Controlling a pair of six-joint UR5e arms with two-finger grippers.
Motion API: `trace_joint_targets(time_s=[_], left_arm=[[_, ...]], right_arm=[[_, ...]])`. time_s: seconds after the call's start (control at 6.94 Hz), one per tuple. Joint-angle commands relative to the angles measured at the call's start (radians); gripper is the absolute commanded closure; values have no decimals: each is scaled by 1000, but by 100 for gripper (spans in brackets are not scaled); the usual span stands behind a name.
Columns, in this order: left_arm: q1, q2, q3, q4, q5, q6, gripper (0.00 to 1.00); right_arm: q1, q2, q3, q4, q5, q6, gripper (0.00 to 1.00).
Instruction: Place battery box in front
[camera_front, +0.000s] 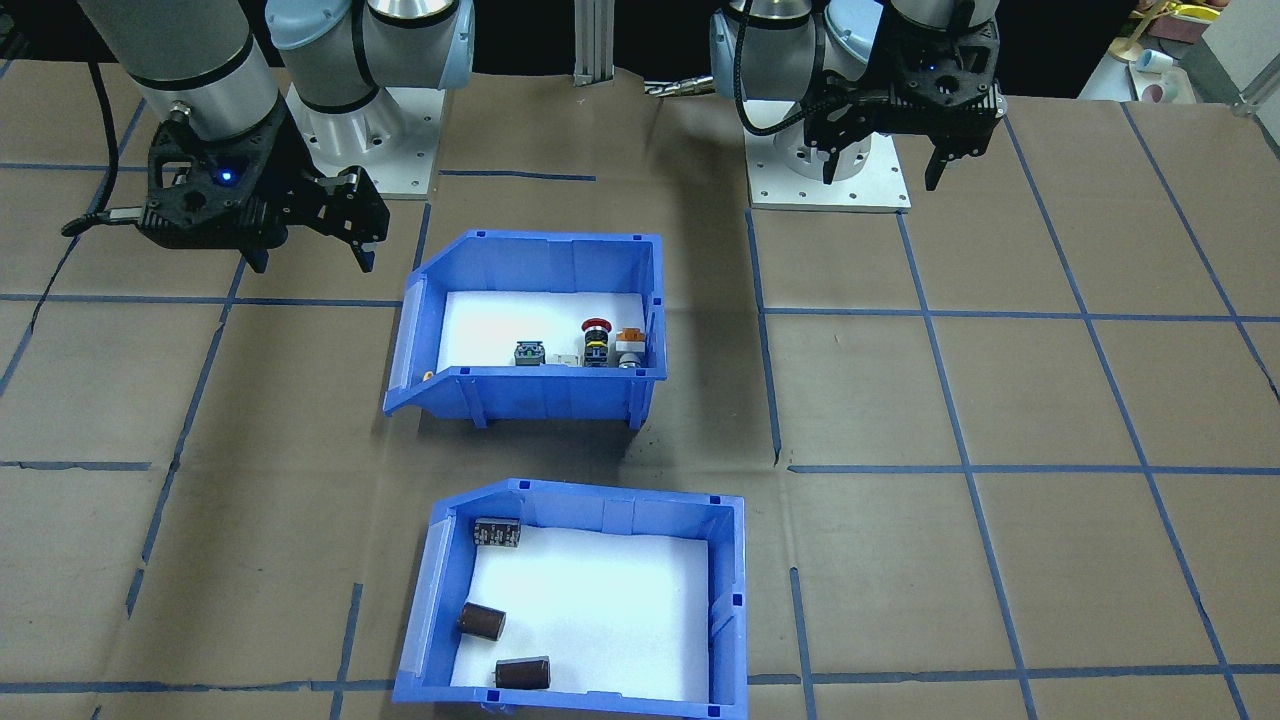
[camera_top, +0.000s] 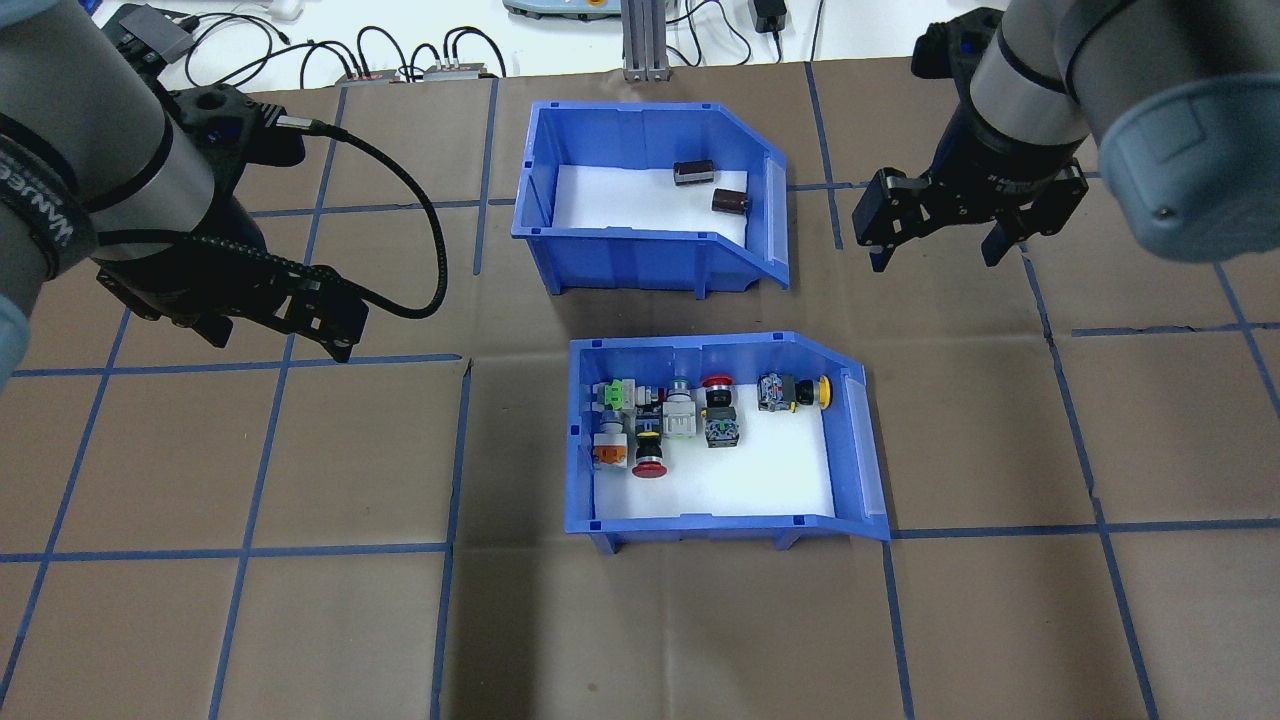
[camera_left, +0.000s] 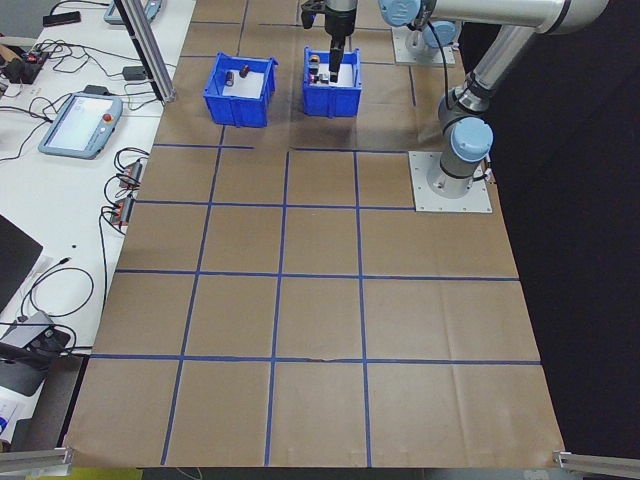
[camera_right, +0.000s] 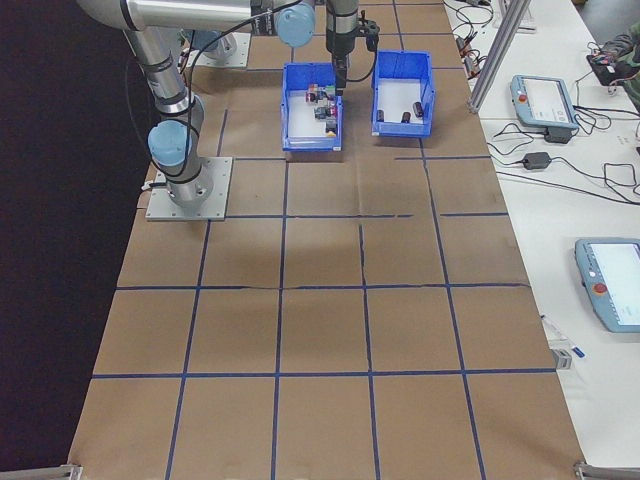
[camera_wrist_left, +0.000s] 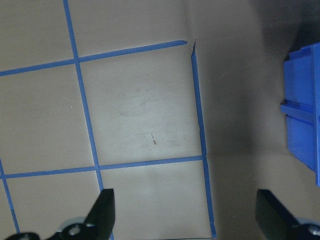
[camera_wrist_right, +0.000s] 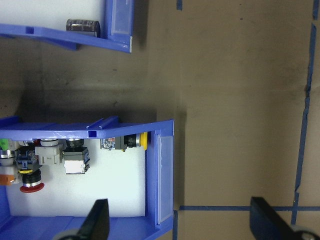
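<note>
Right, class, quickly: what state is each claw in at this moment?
Left claw: open, holding nothing, over bare table.
Right claw: open, holding nothing, beside the bin of button parts.

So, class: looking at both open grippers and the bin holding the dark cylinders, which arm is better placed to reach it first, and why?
Probably the right. The right gripper hovers open by the sloped end of the bin of button parts, nearer the battery box; the left gripper is farther off over bare table.

White lettering on left arm's band (camera_top: 45, 205), partly legible "MANUE"
</note>
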Motion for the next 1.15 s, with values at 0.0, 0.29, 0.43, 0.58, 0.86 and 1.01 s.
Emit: trace_joint_targets(time_s=[0.0, 0.29, 0.43, 0.58, 0.86, 1.01], left_arm=[[0, 0, 0, 2, -19, 5, 1], [0, 0, 2, 10, -20, 5, 1], [0, 0, 2, 10, -18, 5, 1], [0, 0, 2, 10, -14, 5, 1], [3, 0, 3, 11, -12, 20, 1], [26, 0, 2, 10, -14, 22, 1]], right_arm=[[0, 28, -43, 38, -17, 46, 0], [0, 11, -32, 61, -17, 112, 0], [1, 11, -35, 58, -16, 120, 0], [1, 12, -35, 58, -17, 120, 0], [1, 12, -35, 60, -16, 120, 0], [0, 14, -34, 60, -16, 118, 0]])
